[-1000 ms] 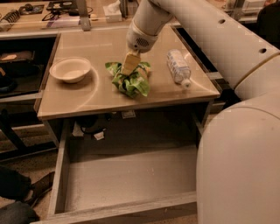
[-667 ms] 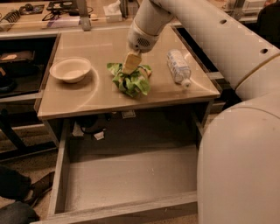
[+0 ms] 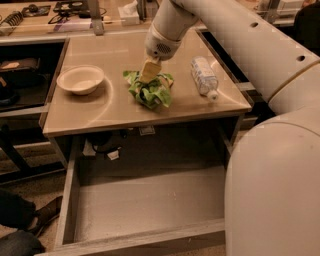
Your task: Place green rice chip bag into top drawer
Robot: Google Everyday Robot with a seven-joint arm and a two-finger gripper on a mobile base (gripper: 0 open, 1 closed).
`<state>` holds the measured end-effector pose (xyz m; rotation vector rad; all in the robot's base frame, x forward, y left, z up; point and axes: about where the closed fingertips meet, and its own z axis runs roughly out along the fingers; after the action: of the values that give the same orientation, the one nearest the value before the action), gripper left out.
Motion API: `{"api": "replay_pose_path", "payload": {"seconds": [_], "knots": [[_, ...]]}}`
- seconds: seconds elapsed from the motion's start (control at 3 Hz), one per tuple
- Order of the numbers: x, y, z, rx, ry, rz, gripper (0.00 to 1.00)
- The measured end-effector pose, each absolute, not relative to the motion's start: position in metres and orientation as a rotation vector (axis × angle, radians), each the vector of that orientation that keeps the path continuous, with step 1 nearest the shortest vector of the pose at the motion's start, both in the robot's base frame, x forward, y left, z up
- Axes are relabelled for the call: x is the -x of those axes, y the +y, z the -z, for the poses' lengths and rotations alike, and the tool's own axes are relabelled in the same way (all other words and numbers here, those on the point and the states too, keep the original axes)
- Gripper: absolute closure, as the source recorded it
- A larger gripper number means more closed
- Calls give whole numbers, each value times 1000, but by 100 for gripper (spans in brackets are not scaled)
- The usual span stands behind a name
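The green rice chip bag (image 3: 150, 92) lies crumpled on the tan table top (image 3: 100, 107), near the middle. My gripper (image 3: 149, 71) comes down from the white arm (image 3: 220, 30) onto the bag's top and is opening on it, with the bag still resting on the table. The top drawer (image 3: 145, 200) is pulled out wide open below the table's front edge, and its grey bottom is bare.
A white bowl (image 3: 80, 79) sits on the table's left side. A clear plastic water bottle (image 3: 204, 76) lies on the right side near the bag. My white robot body (image 3: 275, 185) fills the right foreground. Another cluttered table (image 3: 60, 10) stands behind.
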<state>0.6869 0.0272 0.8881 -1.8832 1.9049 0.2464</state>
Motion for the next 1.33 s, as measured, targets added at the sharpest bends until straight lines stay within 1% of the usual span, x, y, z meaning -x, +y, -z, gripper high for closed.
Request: {"api": "replay_pose_path", "payload": {"seconds": [0.33, 0.67, 1.33], "knots": [[-687, 27, -888, 1883, 1905, -246, 11], [-687, 27, -888, 1883, 1905, -246, 0], [-687, 31, -875, 1887, 1916, -269, 0]]}}
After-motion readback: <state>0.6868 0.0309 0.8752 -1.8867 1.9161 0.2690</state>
